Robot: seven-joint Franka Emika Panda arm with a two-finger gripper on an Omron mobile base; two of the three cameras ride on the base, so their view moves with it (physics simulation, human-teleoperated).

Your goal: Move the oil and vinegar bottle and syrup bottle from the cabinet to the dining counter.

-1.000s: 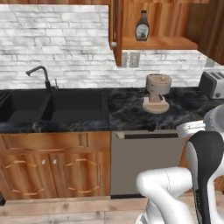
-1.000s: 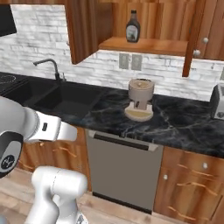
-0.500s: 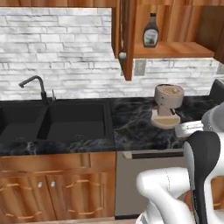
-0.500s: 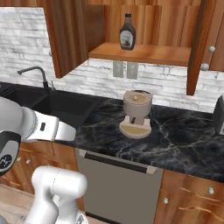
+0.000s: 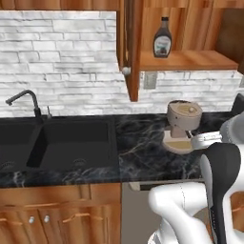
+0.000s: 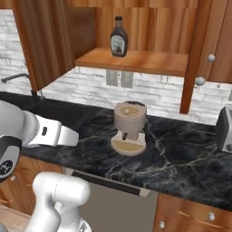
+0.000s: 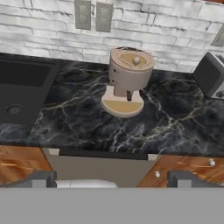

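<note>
Cabinet (image 6: 50,41) stands open, its door swung outward with the free edge hanging over the tabletop; in the left base view that door edge, with its round knob, sits at about 11 o'clock from the coffee machine. Inside, on the lower shelf (image 6: 149,61), the syrup bottle (image 6: 118,37) stands upright near the shelf's left end, set back a little from the front lip. Bare shelf runs on to its 3 o'clock as far as the cabinet's right upright. In the left base view the same syrup bottle (image 5: 162,38) is just beside the open door, with clear shelf on its far side.

Below, the black marble tabletop (image 6: 181,154) carries a beige coffee machine (image 6: 129,127), almost directly beneath the bottle and well back from the front edge. Open marble lies around its base on all sides. A toaster (image 6: 224,130) sits at the machine's 3 o'clock, well apart. The sink (image 5: 71,143) lies at its 9 o'clock, with the faucet (image 5: 26,101) at the basin's rear rim.

The pincer (image 7: 111,179) hangs just short of the tabletop's front edge, looking down on the coffee machine; its fingertips (image 7: 41,178) stand far apart, spread wide with nothing between them. Two wall outlets (image 7: 92,16) sit on the brick backsplash at 12 o'clock.
</note>
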